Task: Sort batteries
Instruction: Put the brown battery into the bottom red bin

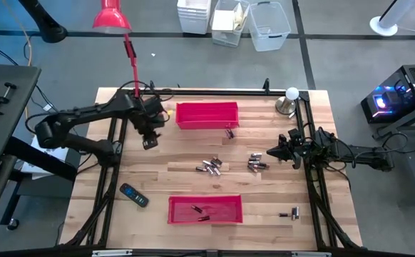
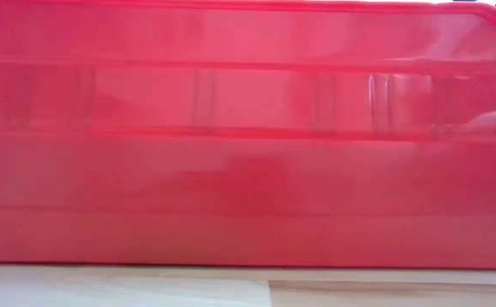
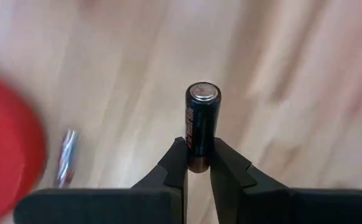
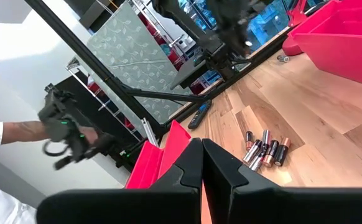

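My left gripper (image 1: 149,140) hangs over the table just left of the far red tray (image 1: 207,114) and is shut on a dark battery with a silvery cap (image 3: 203,118). My right gripper (image 1: 273,151) waits shut at the table's right side, touching nothing, its fingers (image 4: 201,152) pointing toward a cluster of loose batteries (image 4: 265,149). More batteries lie in groups mid-table (image 1: 209,166) (image 1: 256,163), one by the far tray (image 1: 229,132), two near the right edge (image 1: 293,212), and a few inside the near red tray (image 1: 199,210). My left gripper pinches the dark battery between its two fingertips (image 3: 176,163) at one end (image 3: 198,158). The fingers come from above, pointing down. The battery sticks out to one side of the fingertips, at an angle across them, silvery cap (image 3: 204,92) outward, lifted clear of the table.
A black handset with blue marks (image 1: 133,194) lies near the table's left side. A lone battery (image 3: 66,158) lies on the wood below my left gripper. The near tray's red wall (image 2: 248,136) fills the low view. A person's hand holding a controller (image 4: 63,134) shows beyond the table.
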Controlling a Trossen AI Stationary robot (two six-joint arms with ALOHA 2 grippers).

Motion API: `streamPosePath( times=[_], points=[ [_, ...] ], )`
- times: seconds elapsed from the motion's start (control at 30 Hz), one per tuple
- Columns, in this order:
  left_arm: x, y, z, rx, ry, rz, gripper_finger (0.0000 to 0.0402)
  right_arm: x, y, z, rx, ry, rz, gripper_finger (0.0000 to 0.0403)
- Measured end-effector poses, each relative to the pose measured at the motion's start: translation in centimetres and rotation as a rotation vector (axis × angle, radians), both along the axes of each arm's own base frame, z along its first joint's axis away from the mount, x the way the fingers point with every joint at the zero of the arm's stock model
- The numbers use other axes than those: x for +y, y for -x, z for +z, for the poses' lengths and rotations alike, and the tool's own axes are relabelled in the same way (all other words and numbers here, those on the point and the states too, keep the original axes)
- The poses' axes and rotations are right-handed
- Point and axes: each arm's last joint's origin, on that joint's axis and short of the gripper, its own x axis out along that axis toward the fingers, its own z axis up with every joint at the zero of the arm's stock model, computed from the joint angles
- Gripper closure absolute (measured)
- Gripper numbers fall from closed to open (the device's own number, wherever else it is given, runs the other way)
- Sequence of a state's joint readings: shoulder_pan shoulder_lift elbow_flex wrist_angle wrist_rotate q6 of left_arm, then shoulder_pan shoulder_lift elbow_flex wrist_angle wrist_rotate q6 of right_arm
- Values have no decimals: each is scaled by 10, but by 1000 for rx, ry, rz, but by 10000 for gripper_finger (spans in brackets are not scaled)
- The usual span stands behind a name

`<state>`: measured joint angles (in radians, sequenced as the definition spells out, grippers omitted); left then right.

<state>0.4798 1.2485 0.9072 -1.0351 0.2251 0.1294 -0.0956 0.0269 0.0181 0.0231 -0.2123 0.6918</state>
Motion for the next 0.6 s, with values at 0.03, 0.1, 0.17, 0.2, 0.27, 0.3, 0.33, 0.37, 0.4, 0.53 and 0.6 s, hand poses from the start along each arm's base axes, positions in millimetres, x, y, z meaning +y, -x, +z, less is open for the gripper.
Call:
streamPosePath(
  times=[0.03,0.1,0.17,0.2,0.27,0.3,0.33,0.37,0.4,0.53,0.6],
  points=[
    [-6,-5,6,-54,7,-19,372,0,0,0,0,0,0,402],
    [-21,-15,17,-143,24,-78,372,0,0,0,0,0,0,402],
    [-42,-26,28,-207,37,-149,372,0,0,0,0,0,1,402],
    [-55,-30,31,-221,47,-203,372,0,0,0,0,0,0,402],
    [-85,-37,33,-231,72,-311,372,0,0,0,0,0,1,402],
    [-102,-40,35,-251,88,-360,372,0,0,0,0,0,0,402],
    [-119,-43,36,-274,107,-401,372,0,0,0,0,0,0,402],
    [-136,-45,36,-294,129,-439,372,0,0,0,0,0,1,402],
    [-151,-47,37,-320,150,-473,372,0,0,0,0,0,0,402],
    [-200,-51,38,-441,126,-551,372,0,0,0,0,0,0,402],
    [-210,-56,34,-469,108,-541,372,0,0,0,-1,0,0,402]
  ],
)
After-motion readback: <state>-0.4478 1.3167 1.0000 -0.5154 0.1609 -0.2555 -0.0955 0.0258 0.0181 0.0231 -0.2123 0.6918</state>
